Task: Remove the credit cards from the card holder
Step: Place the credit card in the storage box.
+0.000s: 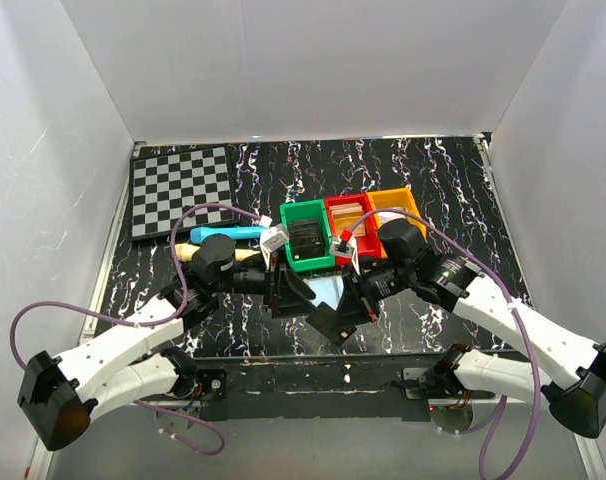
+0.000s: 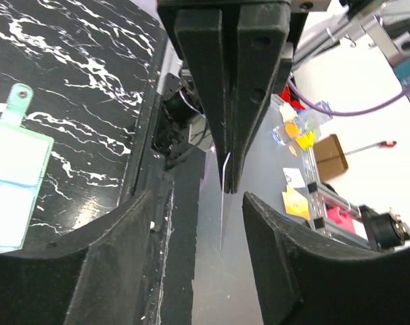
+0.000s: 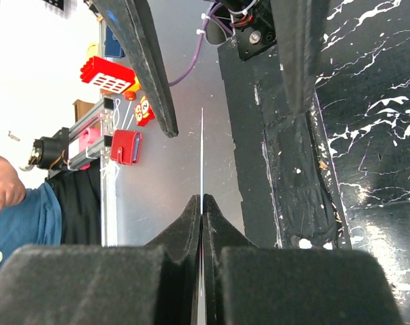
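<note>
Looks like a handover: right gripper fingers pressed together, pinching a card edge-on, clear of the card holder, which lies open on the table. Left gripper is spread either side of the card, not touching. Next, prob.: L closes squarely on the thin edge, then R lets go. Both reach inward, nose to nose, well above the table's front part.

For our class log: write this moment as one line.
right hand: shut on credit card | left hand: open | card holder: lying open
</note>
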Tool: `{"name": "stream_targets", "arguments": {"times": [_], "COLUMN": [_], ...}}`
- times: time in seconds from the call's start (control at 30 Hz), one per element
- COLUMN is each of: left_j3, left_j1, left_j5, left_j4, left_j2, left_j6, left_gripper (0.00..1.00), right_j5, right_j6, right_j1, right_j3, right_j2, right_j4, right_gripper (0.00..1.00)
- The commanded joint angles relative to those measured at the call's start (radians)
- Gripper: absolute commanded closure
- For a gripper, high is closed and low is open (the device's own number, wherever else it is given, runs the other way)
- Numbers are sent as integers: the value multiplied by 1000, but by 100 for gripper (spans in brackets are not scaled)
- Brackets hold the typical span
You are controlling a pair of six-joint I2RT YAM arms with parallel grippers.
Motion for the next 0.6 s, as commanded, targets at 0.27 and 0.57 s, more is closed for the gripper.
{"name": "stream_targets", "arguments": {"times": [0.27,0.57], "left_j3": [21,19], "left_j1": [1,-5], "left_j5": [195,210], "left_j4": [113,133], "left_j2": [60,88], "left_j6": [-26,-34], "left_gripper": [63,98], "right_j5": [-39,-32], "right_j6": [-33,-62], "right_j1": [9,11], "right_j3": [66,101], "right_j2": [42,65], "right_j4": [20,-11], "right_gripper": [99,99]}}
